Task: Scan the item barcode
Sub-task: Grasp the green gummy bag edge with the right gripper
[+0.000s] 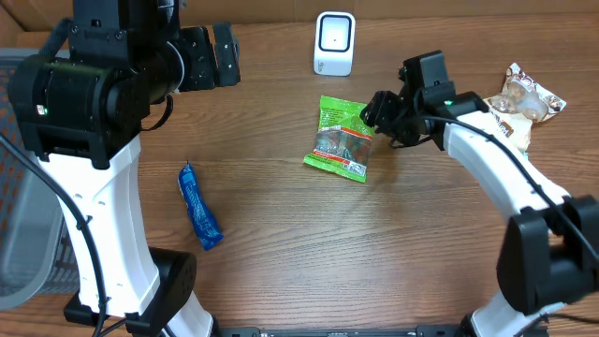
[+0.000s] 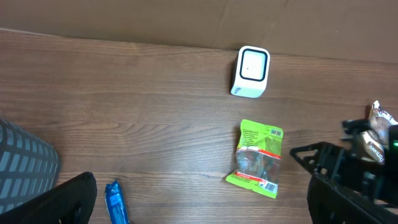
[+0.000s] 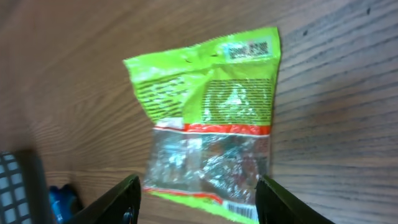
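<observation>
A green snack packet (image 1: 342,139) lies flat on the wooden table below the white scanner (image 1: 334,43). A barcode (image 3: 241,212) shows on the packet's near edge, face up. My right gripper (image 1: 376,117) is at the packet's right edge, open. In the right wrist view its fingers straddle the packet (image 3: 211,118) without holding it, and the right gripper (image 3: 198,183) has nothing clamped. My left gripper (image 1: 211,54) hangs high at the back left, open and empty. The left wrist view looks down on the packet (image 2: 258,157) and scanner (image 2: 252,71) through the open left gripper (image 2: 202,186).
A blue wrapped bar (image 1: 199,206) lies left of centre on the table. A brown and white snack bag (image 1: 524,103) sits at the far right behind my right arm. A grey basket (image 1: 19,234) stands on the table at the left.
</observation>
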Robot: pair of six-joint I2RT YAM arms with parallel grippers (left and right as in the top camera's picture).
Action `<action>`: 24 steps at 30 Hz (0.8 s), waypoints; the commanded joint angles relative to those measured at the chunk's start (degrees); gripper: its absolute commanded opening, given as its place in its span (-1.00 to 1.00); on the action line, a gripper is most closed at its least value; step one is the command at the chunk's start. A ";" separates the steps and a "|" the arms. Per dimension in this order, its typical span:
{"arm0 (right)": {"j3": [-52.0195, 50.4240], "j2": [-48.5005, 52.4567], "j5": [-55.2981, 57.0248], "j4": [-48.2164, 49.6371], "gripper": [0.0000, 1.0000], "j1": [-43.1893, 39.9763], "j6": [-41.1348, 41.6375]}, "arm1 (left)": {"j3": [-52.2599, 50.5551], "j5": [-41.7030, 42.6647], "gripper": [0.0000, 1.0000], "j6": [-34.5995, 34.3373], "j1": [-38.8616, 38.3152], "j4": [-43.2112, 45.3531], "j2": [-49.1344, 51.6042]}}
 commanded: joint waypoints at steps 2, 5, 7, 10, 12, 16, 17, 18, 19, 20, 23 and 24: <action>-0.87 6.62 -1.55 0.48 0.19 0.07 -1.01 | 0.07 -0.31 0.99 -0.11 -0.11 0.09 -0.13; -0.87 10.75 -4.55 1.40 0.19 0.07 -4.00 | 0.07 -0.31 1.00 -0.11 -0.11 0.09 -0.13; -0.87 12.85 -6.91 2.62 0.19 0.07 -6.03 | 0.07 -0.31 1.00 -0.11 -0.11 0.09 -0.13; -0.87 14.93 -10.03 5.09 0.19 0.07 -11.19 | 0.07 -0.31 1.00 -0.11 -0.11 0.09 -0.13; -0.87 16.48 -11.39 7.37 0.19 0.31 -15.04 | 0.07 -0.31 0.99 -0.11 -0.11 0.09 -0.13; -0.87 20.24 -17.64 11.08 0.11 0.59 -20.46 | 0.07 -0.31 1.00 -0.11 -0.11 0.09 -0.13; -0.87 21.16 -18.29 11.41 0.06 0.59 -20.98 | 0.07 -0.31 1.00 -0.11 -0.11 0.09 -0.13; -0.87 21.99 -18.71 11.56 -0.04 0.59 -21.22 | 0.07 -0.31 1.00 -0.11 -0.11 0.09 -0.13; -0.87 22.71 -19.15 11.67 -0.26 0.46 -21.33 | 0.07 -0.31 1.00 -0.11 -0.11 0.09 -0.13; -0.87 23.30 -19.50 11.67 -0.52 0.20 -21.44 | 0.07 -0.31 0.99 -0.11 -0.11 0.09 -0.13; -0.81 23.43 -19.71 11.69 -0.92 -0.50 -21.77 | 0.07 -0.31 0.99 -0.11 -0.11 0.09 -0.13; -0.63 23.17 -20.13 11.63 -0.92 -0.79 -21.86 | 0.07 -0.31 1.00 -0.11 -0.11 0.09 -0.13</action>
